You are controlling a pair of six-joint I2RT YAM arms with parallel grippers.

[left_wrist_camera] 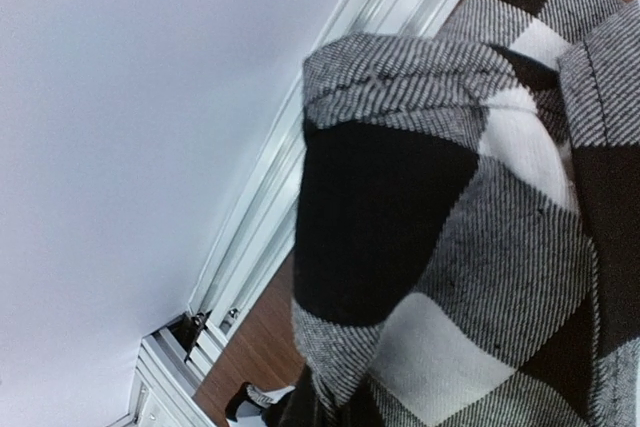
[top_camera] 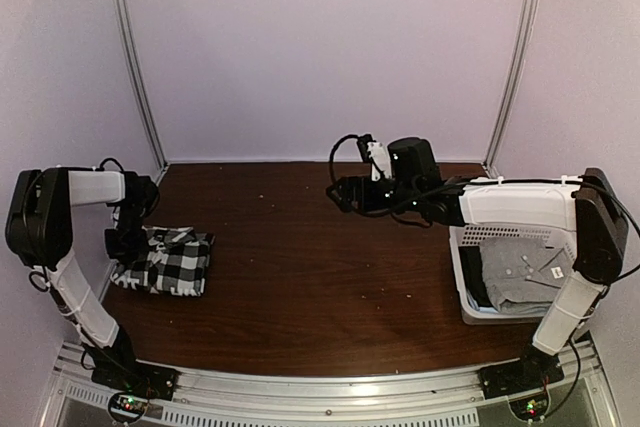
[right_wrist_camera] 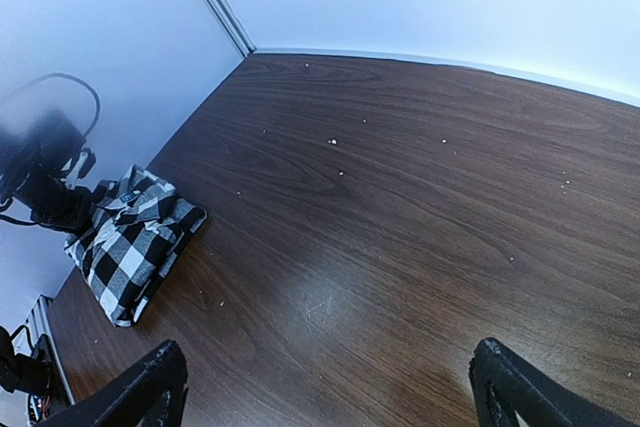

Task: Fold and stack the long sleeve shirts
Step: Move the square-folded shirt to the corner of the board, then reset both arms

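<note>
1. Pale lilac walls (top_camera: 320, 47) close in a dark wooden tabletop (top_camera: 320, 277), seen from above and behind two robot arms.
2. One black-and-white checked shirt (top_camera: 170, 262) lies at the tabletop's left edge, folded into a compact, slightly rumpled rectangle. It looks like the start of the stack.
3. At that shirt's left edge sits the left gripper (top_camera: 128, 239), closed. Its own camera is filled with checked cloth bunched right up against it and only the dark fingertips show at the bottom edge. It most likely pinches a fold, perhaps to tidy or settle the bundle.
4. One grey shirt (top_camera: 520, 267) with small white buttons lies crumpled inside a white lattice basket (top_camera: 465, 292) at the tabletop's right edge, well apart from the checked one. It is unfolded, so it is probably the next garment to handle.
5. Over the middle of the tabletop, toward the back, the right gripper (right_wrist_camera: 330, 387) hovers with its jaws spread wide, holding nothing. It seems parked out of the way of the left arm's work.
6. Count: at least three garments, one folded and the others in the basket; one basket; two arms.
</note>
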